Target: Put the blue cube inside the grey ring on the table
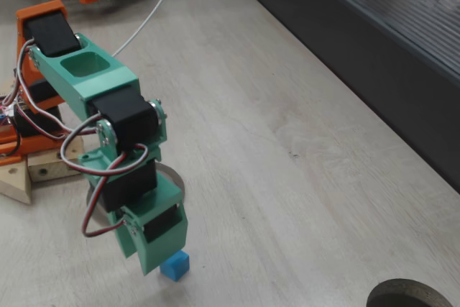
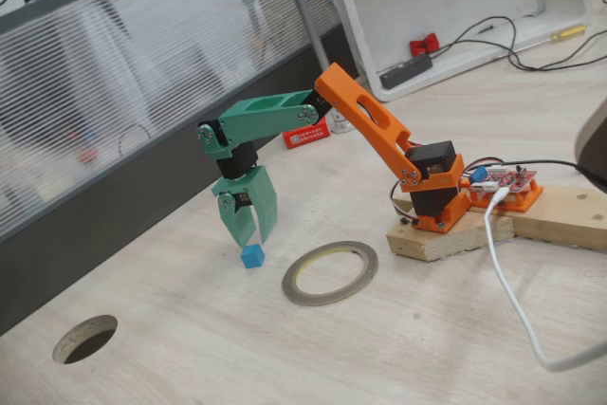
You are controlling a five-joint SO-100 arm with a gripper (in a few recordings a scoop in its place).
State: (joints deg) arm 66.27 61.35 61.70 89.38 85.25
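Blue cube (image 2: 251,256) on table (image 2: 398,348), beside grey ring (image 2: 330,272); green gripper (image 2: 248,234) just above, fingers slightly parted, holding nothing.

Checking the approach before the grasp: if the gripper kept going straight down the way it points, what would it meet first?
Most likely the blue cube, sitting just below the tips of the gripper; it may lie slightly off line, in which case the table comes first.

Pale table (image 2: 398,348) — blue cube (image 2: 251,256), grey ring (image 2: 330,272)
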